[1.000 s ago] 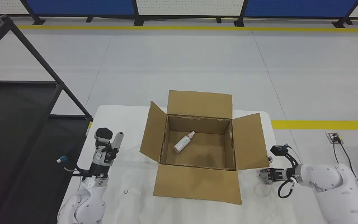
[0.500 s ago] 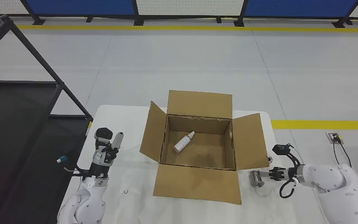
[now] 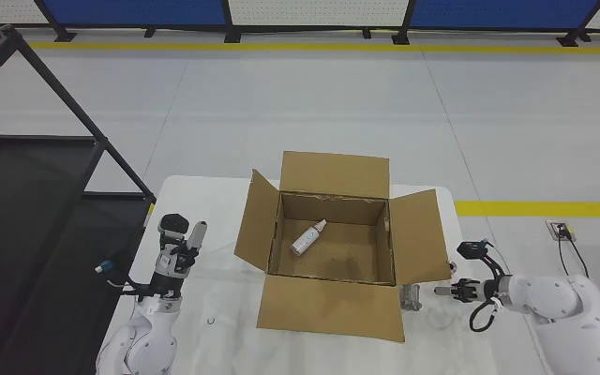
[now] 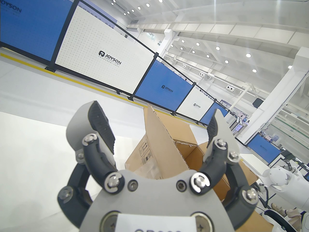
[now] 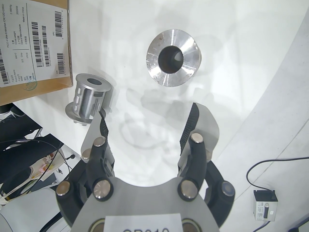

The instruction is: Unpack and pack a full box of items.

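Worktop point(image 3: 216, 202) carries, far left, the left tool point(image 4: 157, 112), spread and empty, pointing upward, well apart from the cardboard box point(image 3: 328, 309). The box stands open mid-worktop with a white spray bottle point(image 3: 307, 238) lying on its floor, long axis slanting toward the far wall. Just beside the box's near right corner sits a slotted metal sleeve point(image 5: 89, 97). Near it, apart from the box, a plain metal bushing point(image 5: 173, 57) lies straight ahead of the right tool point(image 5: 148, 114), bore turned toward it. That tool is spread, empty, and by far the nearer. Whether the sleeve stands or leans is hard to tell, and the box's near inner wall is hidden.
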You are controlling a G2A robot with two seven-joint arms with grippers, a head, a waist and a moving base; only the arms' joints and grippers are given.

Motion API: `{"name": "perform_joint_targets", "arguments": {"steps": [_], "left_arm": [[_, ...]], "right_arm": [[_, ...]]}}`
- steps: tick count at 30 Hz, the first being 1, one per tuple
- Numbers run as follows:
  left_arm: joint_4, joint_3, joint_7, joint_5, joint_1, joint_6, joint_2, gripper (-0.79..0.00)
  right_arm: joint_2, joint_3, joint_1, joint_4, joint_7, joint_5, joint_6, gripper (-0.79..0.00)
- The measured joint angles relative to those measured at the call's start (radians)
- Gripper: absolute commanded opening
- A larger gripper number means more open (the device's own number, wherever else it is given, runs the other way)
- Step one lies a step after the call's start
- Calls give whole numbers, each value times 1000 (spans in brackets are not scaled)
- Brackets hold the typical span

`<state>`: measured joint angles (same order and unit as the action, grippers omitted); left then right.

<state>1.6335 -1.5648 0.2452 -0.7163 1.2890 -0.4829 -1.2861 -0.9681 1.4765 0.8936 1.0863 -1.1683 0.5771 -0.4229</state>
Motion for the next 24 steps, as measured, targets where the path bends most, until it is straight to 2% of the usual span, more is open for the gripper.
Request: {"name": "perform_joint_targets", "arguments": {"steps": [1,2,6,12,19,24], "left_arm": [[0,0,0,0,0,0,0,0],[0,0,0,0,0,0,0,0],[0,0,0,0,0,0,0,0],[0,0,0,0,0,0,0,0],[0,0,0,0,0,0,0,0],[5,-2,-4,3,5,7,0,0]], "right_arm": [[2,2,3,4,5,-3,1,-77],[3,5,5,8,7,-5,1,0],[12,26,18,41,29,-7,12,0],[33,113,72,185,81,-8,70,0],[52,252,168,479,155,-12,211,0],[55,283,211,707,188,-7,282,0]]}}
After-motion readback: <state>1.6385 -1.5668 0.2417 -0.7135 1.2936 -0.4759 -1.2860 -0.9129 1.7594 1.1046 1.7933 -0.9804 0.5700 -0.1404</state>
